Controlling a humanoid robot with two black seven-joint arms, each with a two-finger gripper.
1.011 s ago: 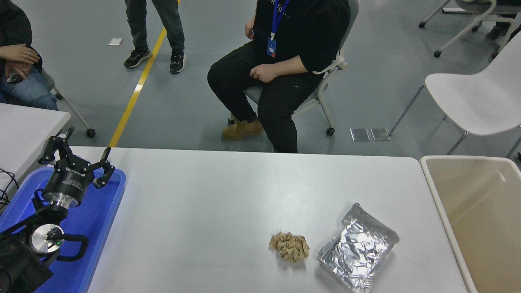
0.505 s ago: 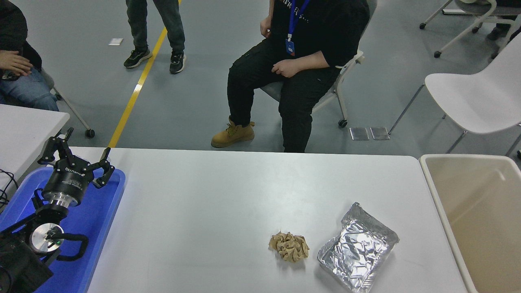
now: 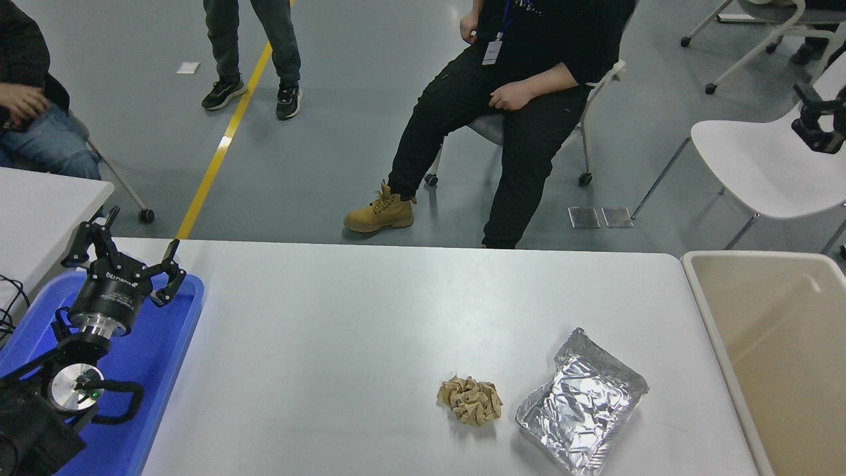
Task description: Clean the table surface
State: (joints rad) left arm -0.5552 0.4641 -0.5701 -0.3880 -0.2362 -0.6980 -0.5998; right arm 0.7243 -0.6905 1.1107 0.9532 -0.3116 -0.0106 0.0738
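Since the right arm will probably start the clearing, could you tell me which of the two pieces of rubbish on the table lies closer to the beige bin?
The crumpled foil tray. It lies right of the brown paper wad, towards the beige bin at the table surface's right end.

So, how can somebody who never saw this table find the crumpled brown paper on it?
Start at the large glossy white-grey tabletop and look at its near right part. The crumpled brown paper ball lies there, just left of the shiny silver foil container. It alone is matte, tan and wadded.
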